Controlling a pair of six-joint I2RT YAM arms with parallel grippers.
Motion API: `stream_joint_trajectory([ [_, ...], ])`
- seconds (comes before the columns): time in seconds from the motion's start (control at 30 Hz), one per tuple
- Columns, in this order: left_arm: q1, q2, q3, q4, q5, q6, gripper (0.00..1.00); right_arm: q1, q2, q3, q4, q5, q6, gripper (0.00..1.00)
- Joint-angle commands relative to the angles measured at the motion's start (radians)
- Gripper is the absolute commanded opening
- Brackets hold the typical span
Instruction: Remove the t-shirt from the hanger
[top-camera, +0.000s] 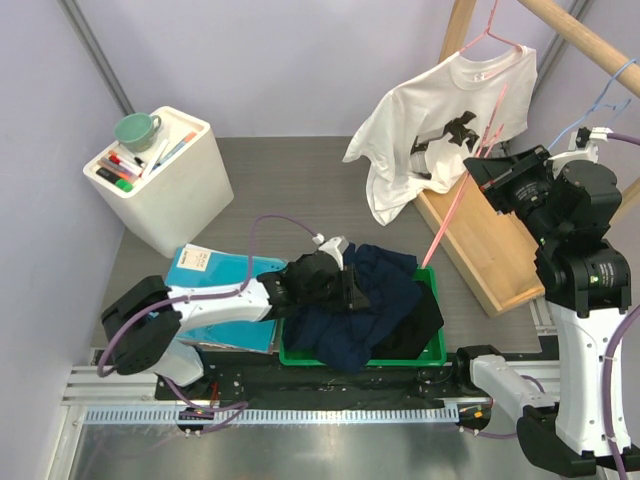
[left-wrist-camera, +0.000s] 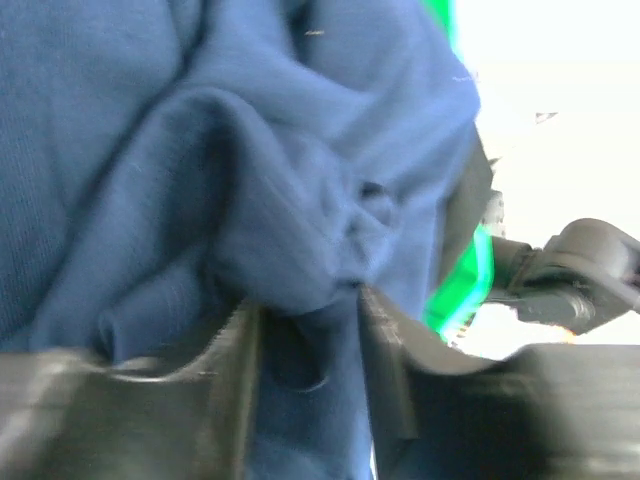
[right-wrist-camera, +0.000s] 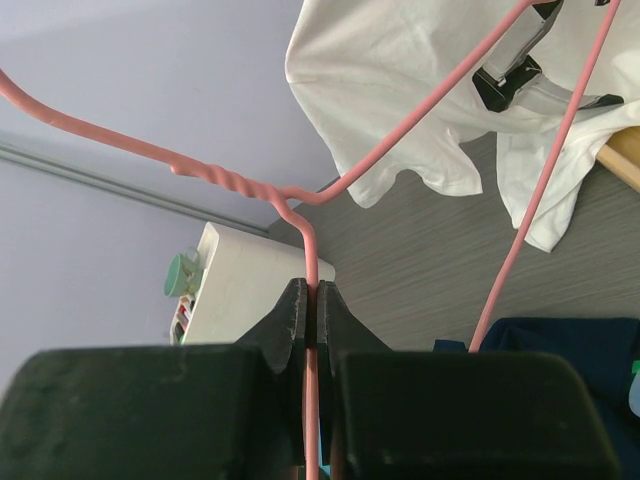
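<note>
**Blue tee off the hanger, down in the bin**

The blue tee (top-camera: 375, 305) lies heaped in the green bin (top-camera: 435, 355) at the near edge of the surface (top-camera: 300, 180), with one fold spilling over the bin's near-left rim. The left end effector (left-wrist-camera: 305, 335) sits low over the heap, fingers spread, a fold of cloth loose between them. The right end effector (right-wrist-camera: 311, 300), raised beside the wooden rack (top-camera: 485, 255), is pinching the pink hanger (right-wrist-camera: 235, 178) by one wire just below its twisted neck. No cloth shows on that hanger. A white tee (top-camera: 430, 125) hangs apart on a second hanger (top-camera: 497, 40) at the rack.

The step in hand looks like the let-go, since shirt and hanger are already parted. The next move likely calls for the left arm to grip the cloth again, and for the right to set the bare hanger aside.

The heap shows neither collar nor hem, so its heading cannot be told. Its long side runs along the bin, left to right. The hanger's long bar slants from the white tee down towards the bin's far right corner.
</note>
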Motion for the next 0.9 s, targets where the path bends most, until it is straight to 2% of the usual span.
stream_joint_trajectory([
  [0.0,-0.004,-0.157,0.057,-0.064,-0.041,0.055,0.52,-0.003,-0.001,0.007,0.054,-0.023,-0.015,0.01],
  [0.07,-0.004,-0.205,0.086,-0.139,-0.052,0.083,0.66,-0.001,0.000,0.003,0.055,-0.027,-0.013,0.01],
  [0.13,-0.004,-0.283,0.126,-0.185,-0.081,0.126,0.72,-0.003,0.000,-0.003,0.057,-0.027,-0.013,0.01],
  [0.17,-0.004,-0.311,0.140,-0.208,-0.084,0.141,0.83,-0.001,0.002,-0.003,0.058,-0.027,-0.012,0.01],
  [0.27,-0.004,-0.397,0.198,-0.277,-0.101,0.149,0.92,-0.003,0.006,-0.004,0.060,-0.034,-0.013,0.01],
  [0.33,-0.004,-0.446,0.218,-0.230,-0.075,0.125,0.95,-0.003,0.011,-0.003,0.060,-0.038,-0.013,0.01],
  [0.5,-0.004,-0.418,0.311,-0.086,0.140,0.085,0.95,-0.003,0.012,-0.007,0.063,-0.040,-0.002,0.01],
  [0.63,-0.005,-0.294,0.457,0.003,0.254,0.060,0.94,-0.003,0.009,-0.010,0.061,-0.041,0.001,0.01],
  [0.77,-0.036,-0.189,0.583,0.003,0.270,0.083,0.90,-0.001,0.008,-0.012,0.051,-0.037,0.001,0.01],
  [0.87,-0.088,-0.106,0.690,-0.078,0.221,0.144,0.85,-0.003,0.006,-0.012,0.048,-0.037,-0.004,0.01],
])
